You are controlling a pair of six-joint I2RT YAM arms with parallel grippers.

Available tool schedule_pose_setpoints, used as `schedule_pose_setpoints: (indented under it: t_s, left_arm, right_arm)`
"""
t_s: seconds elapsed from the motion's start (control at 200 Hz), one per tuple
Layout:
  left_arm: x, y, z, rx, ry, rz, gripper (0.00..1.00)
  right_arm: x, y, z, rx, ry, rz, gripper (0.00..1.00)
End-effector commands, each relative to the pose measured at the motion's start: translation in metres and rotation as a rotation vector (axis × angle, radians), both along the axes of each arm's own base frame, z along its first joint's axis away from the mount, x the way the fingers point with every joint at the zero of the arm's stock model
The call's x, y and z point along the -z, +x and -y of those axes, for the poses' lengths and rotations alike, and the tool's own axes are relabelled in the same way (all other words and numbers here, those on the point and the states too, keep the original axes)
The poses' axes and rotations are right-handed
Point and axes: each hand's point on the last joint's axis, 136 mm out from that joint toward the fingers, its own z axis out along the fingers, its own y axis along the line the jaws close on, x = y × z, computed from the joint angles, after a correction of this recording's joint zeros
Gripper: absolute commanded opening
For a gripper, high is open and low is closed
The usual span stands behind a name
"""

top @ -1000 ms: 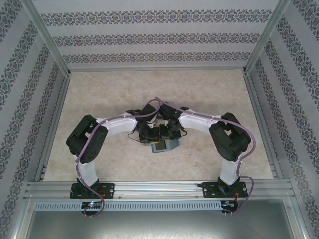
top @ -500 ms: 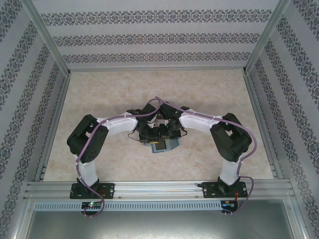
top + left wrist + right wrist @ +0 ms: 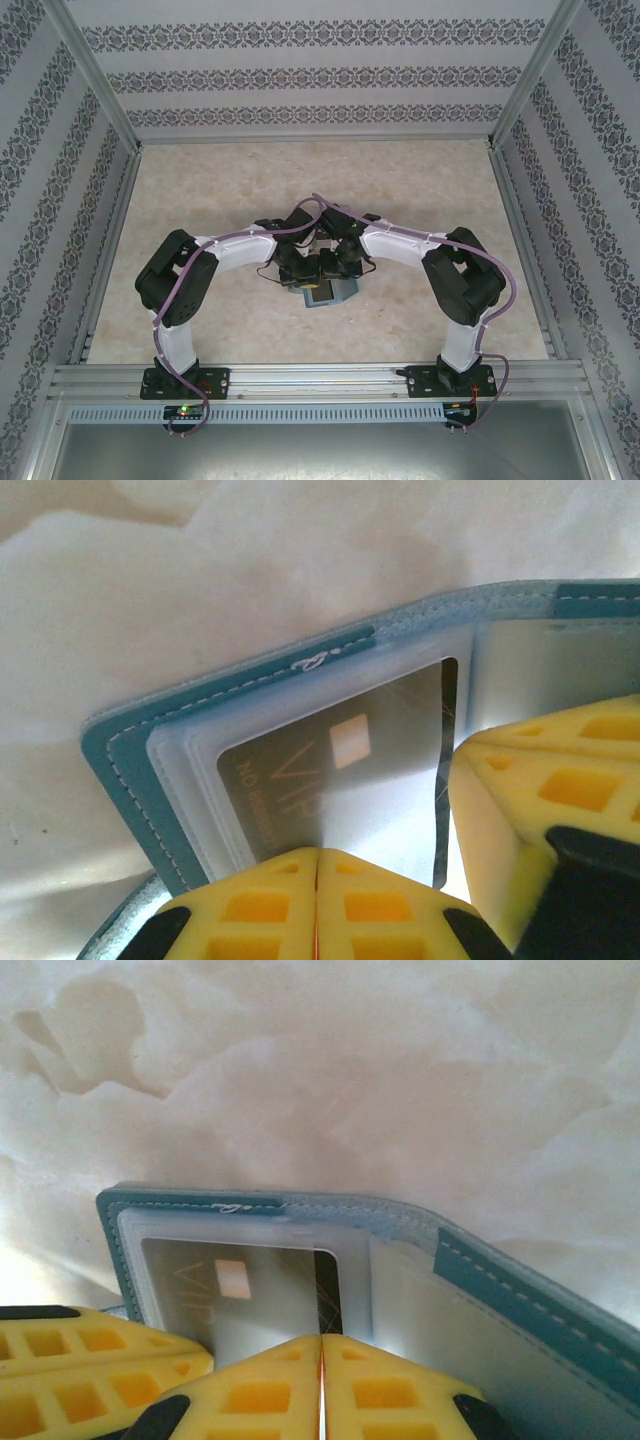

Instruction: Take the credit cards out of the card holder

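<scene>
Left jaws pressed pad to pad, right jaws slightly open just beside them, both sat at the far side of the open card holder, where we saw a dark credit card under its clear pocket, pale tabletop lay beyond.

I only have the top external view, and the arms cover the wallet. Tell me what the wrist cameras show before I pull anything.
Observer: The card holder is open; a dark card marked VIP sits behind its clear window pocket.
Operator: Give me the left gripper's state.
Observer: The left gripper is shut at the pocket's far side; whether it pinches anything, I cannot tell.
Operator: Now the right.
Observer: The right gripper is slightly open, just beside the same card.
</scene>
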Motion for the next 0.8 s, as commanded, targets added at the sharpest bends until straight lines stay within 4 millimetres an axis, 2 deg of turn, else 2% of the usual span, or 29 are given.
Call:
schedule_pose_setpoints:
  t_s: [0.0, 0.31, 0.4, 0.485, 0.794]
  left_arm:
    - [0.011, -0.006, -0.003, 0.030, 0.061, -0.005, 0.07]
    - [0.010, -0.007, -0.004, 0.029, 0.059, -0.001, 0.07]
    - [0.010, -0.007, -0.005, 0.026, 0.060, 0.000, 0.08]
    - [0.009, -0.007, -0.005, 0.027, 0.059, 0.002, 0.08]
    - [0.007, -0.007, -0.006, 0.025, 0.059, 0.008, 0.09]
  right_arm:
    - [0.015, -0.006, -0.006, 0.001, 0.014, -0.038, 0.10]
    - [0.024, -0.008, -0.003, 0.012, 0.002, -0.050, 0.10]
    - [0.023, -0.007, 0.004, 0.015, -0.037, -0.038, 0.19]
    - [0.021, -0.007, 0.008, 0.011, -0.062, -0.030, 0.23]
    - [0.009, -0.004, 0.016, 0.006, -0.100, 0.001, 0.29]
